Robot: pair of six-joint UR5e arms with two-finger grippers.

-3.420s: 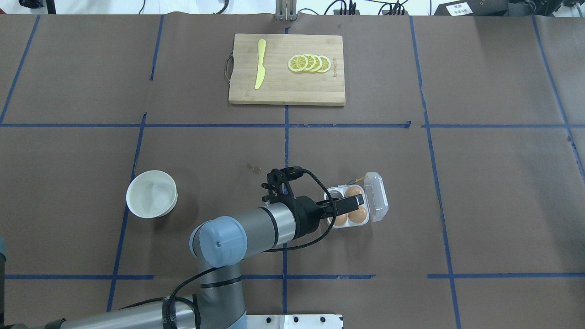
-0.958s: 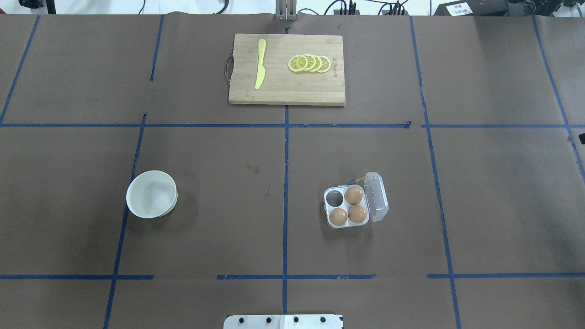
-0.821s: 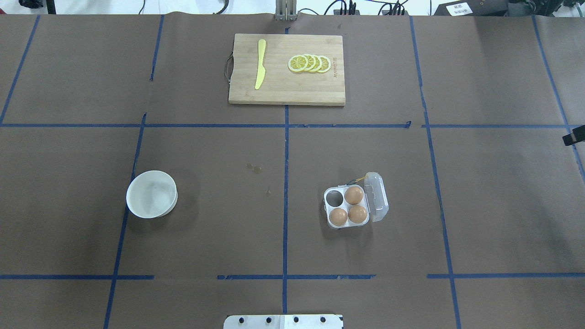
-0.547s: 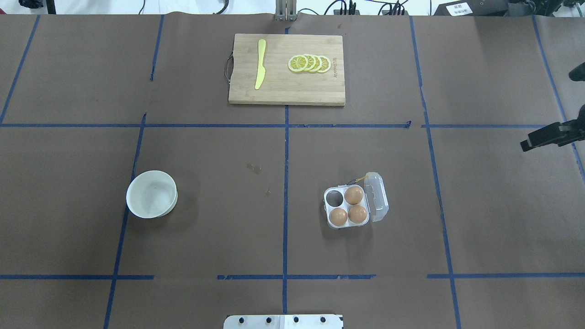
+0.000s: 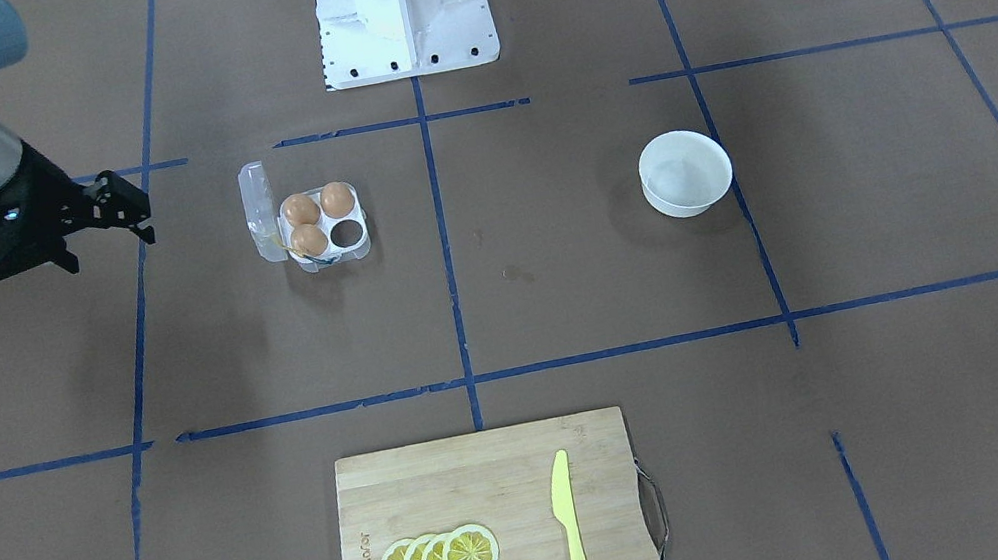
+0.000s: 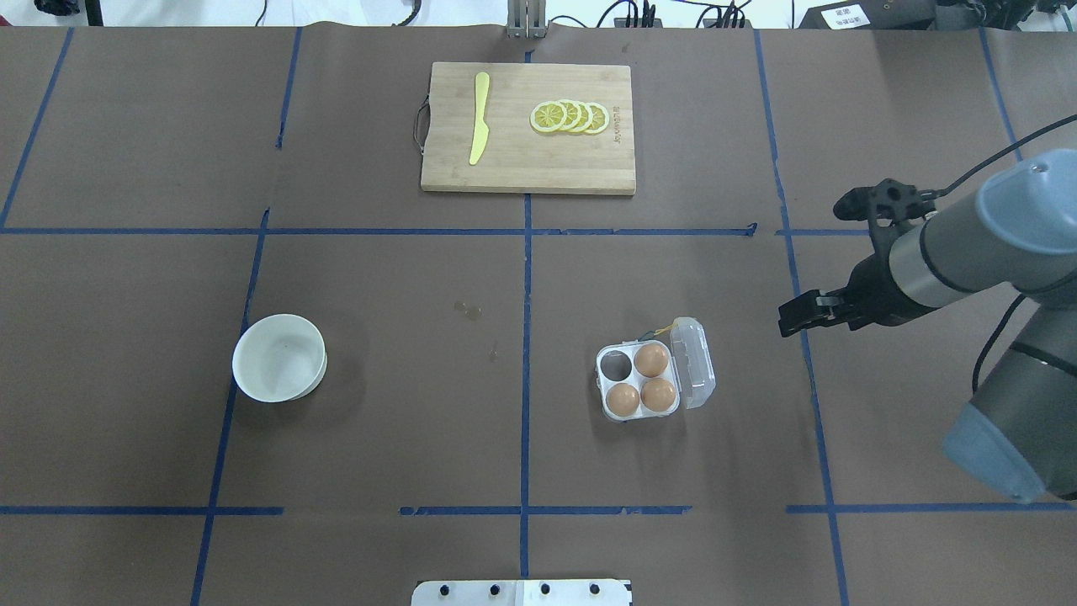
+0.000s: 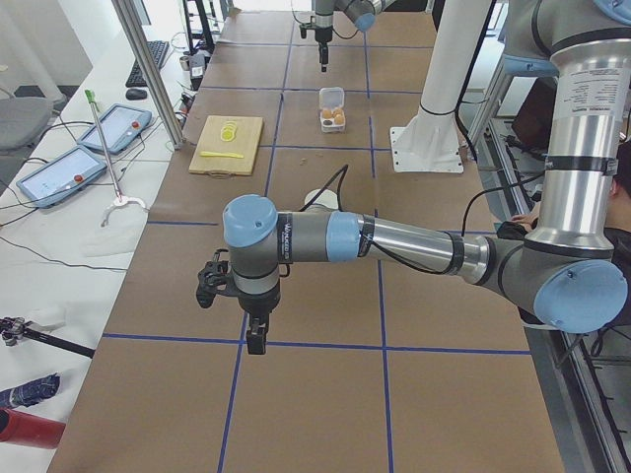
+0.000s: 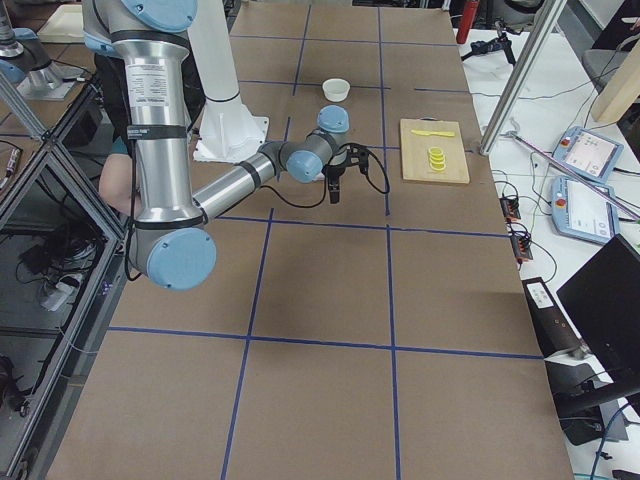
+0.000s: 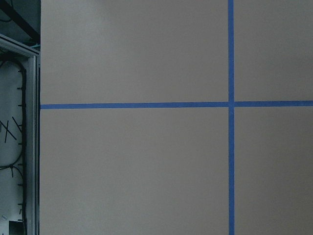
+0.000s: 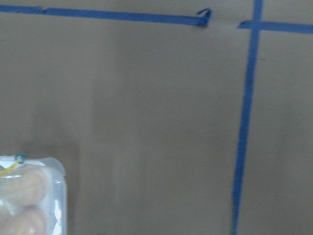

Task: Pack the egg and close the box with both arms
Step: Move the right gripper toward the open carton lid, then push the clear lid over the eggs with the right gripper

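Observation:
The clear box [image 6: 605, 386] stands right of the table's middle with its lid [image 6: 697, 363] open and upright on the right side. Three orange-brown eggs [image 6: 650, 359] sit in three cups; the far-left cup [image 6: 615, 364] is empty. My right gripper [image 6: 787, 322] hangs to the right of the box, apart from it, fingers open and empty; it also shows in the front view [image 5: 138, 214]. The right wrist view shows the box's corner [image 10: 29, 196]. My left gripper [image 7: 255, 343] shows only in the exterior left view, far from the box; I cannot tell if it is open.
A white bowl [image 6: 279, 357] stands empty at the left. A wooden cutting board [image 6: 528, 160] at the far middle holds a yellow knife [image 6: 479, 118] and lemon slices [image 6: 570, 117]. The left wrist view shows bare brown table and its edge [image 9: 34, 147].
The left arm pulled back from over the box and left the overhead view. The right arm came in from the right edge and moved toward the box. The box and eggs stayed still.

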